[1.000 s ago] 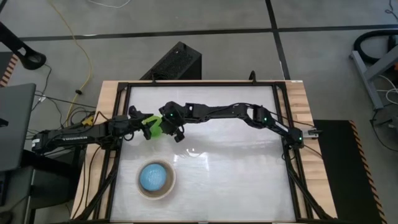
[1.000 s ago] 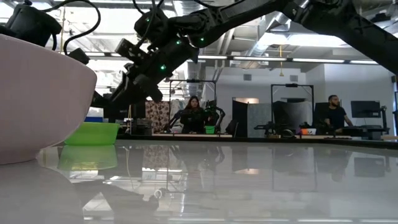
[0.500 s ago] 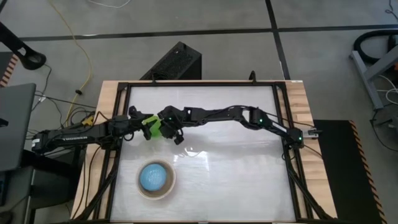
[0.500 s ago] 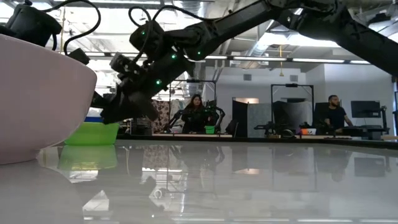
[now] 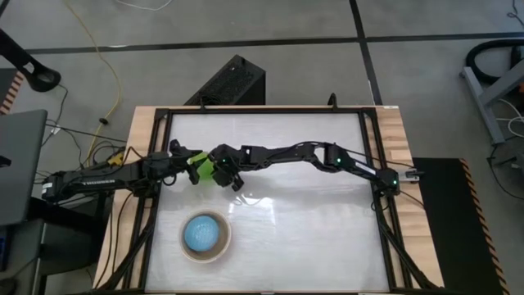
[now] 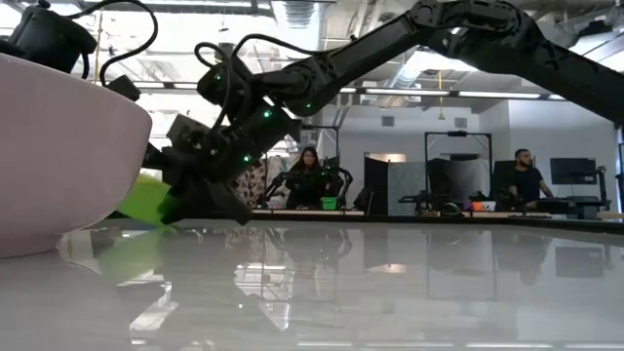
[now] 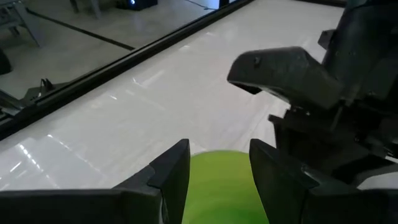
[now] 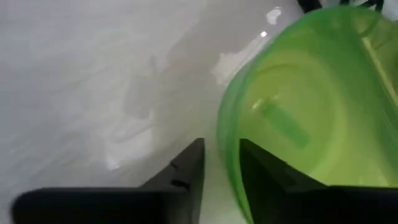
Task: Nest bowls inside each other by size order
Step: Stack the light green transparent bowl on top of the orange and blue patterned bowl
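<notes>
The bright green bowl (image 5: pixel 204 167) sits at the table's left middle, tipped, with its opening toward the right arm. It shows tilted in the low view (image 6: pixel 146 200). My left gripper (image 5: pixel 194 170) is at the bowl's left side, and green fills the narrow gap between its fingers (image 7: pixel 217 180). My right gripper (image 5: pixel 219 172) reaches in from the right and is still open around the bowl's rim. The light blue bowl (image 5: pixel 202 233) rests inside a larger pale bowl (image 5: pixel 223 244) near the front left. My left gripper has the green bowl's outer wall (image 7: pixel 219 167) between its two fingers, coming level from the table's left. The fingers hide the place of contact, so I cannot tell which part it has. My right gripper has its open fingers astride the bowl's rim (image 8: pixel 225 155), one finger (image 8: pixel 273 177) inside and one finger (image 8: pixel 183 168) outside. It comes slanting down from the table's right. The bowl is tilted, its inside facing this gripper.
The large pale bowl (image 6: pixel 58 156) stands close to the low camera at the left. A dark frame (image 5: pixel 160 115) runs around the white table top. People sit at desks in the room beyond the far edge (image 6: pixel 304 175).
My right gripper has gone down and toward the table's left, onto the green bowl. The bowl stood level on the table and is now tipped, its left side raised.
</notes>
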Tool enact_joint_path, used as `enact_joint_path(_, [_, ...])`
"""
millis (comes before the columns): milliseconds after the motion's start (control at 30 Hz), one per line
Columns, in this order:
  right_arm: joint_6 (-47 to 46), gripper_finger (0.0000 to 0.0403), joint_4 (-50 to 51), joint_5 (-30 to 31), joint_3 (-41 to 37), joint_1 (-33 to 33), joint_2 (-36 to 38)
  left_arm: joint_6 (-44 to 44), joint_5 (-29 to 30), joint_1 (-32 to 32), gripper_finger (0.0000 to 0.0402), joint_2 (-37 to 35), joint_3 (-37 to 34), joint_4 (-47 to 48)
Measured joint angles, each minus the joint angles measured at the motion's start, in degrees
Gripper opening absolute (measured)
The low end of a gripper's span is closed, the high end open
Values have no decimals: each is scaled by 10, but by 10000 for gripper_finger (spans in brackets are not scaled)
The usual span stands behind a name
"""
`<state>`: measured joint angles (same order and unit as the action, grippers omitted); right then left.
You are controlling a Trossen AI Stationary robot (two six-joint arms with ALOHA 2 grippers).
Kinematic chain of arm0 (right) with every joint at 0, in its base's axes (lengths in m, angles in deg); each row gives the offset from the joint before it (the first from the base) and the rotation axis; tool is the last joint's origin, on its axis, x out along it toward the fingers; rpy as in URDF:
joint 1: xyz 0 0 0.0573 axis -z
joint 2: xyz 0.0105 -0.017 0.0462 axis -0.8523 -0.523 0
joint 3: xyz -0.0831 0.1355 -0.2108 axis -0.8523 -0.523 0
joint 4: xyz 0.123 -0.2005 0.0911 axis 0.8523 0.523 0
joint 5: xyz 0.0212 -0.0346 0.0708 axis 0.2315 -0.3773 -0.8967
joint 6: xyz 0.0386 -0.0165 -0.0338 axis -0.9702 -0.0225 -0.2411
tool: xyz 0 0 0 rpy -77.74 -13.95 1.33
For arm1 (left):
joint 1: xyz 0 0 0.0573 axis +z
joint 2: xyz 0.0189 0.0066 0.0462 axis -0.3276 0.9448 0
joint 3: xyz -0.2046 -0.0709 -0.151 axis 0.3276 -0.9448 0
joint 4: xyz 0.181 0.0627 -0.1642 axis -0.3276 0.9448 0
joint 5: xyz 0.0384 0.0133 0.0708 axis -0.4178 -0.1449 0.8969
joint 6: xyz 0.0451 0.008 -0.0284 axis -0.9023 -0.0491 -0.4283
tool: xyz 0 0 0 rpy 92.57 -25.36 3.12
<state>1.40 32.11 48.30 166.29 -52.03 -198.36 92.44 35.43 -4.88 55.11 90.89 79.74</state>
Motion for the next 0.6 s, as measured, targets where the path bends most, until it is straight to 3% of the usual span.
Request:
enact_joint_path(200, [-23, 15, 32, 10, 19, -3, 0, 0, 5, 0, 158, 0, 0, 0])
enact_joint_path(333, [-37, 13, 89, 13, 54, -8, -1, 0, 3, 0, 158, 0, 0, 0])
enact_joint_path(500, [-38, 5, 292, 13, 144, -5, 0, 1, 5, 0, 158, 0, 0, -2])
enact_joint_path(600, [-44, 5, 367, 13, 128, -3, 32, 0, 7, 0, 158, 0, 0, -1])
